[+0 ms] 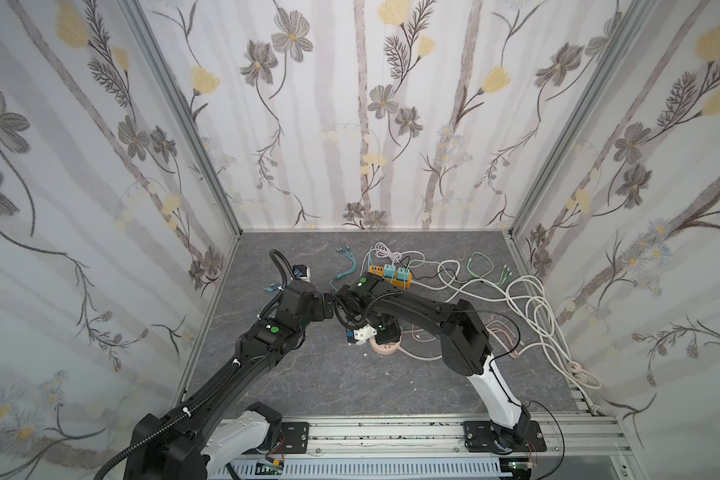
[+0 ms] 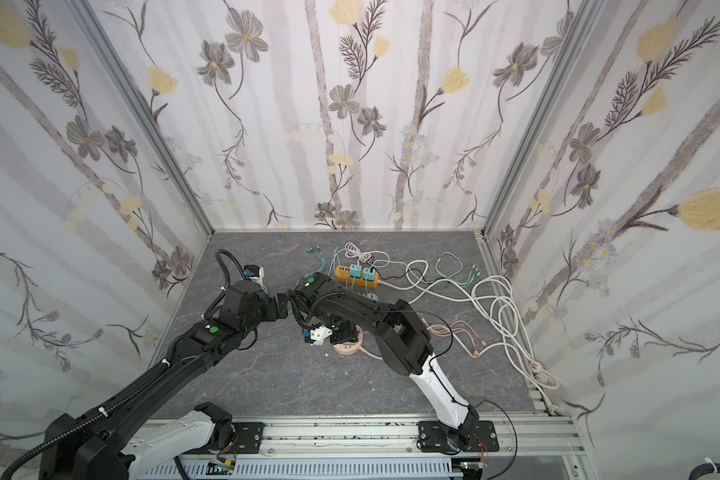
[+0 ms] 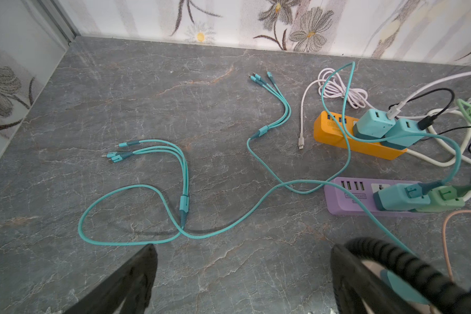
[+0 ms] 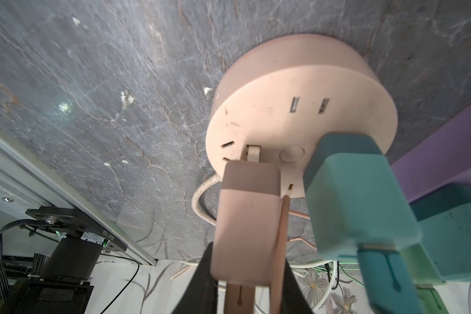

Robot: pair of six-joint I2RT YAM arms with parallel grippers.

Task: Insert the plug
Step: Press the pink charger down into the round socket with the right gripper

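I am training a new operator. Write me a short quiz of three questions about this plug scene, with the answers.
1. True or false: the right gripper holds a pink plug at the round socket.
2. How many teal adapters sit in the orange power strip? A one, B two, C three.
3. Fill in: the jaws of the left gripper are ___.
Key: 1 true; 2 B; 3 open.

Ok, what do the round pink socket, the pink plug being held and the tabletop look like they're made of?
Round socket: likely moulded plastic, matte; smooth even colour with dark scuffs.
Pink plug: same matte plastic look, two-tone body.
Tabletop: grey veined stone or a stone-print laminate, slight sheen; the pictures cannot settle which.
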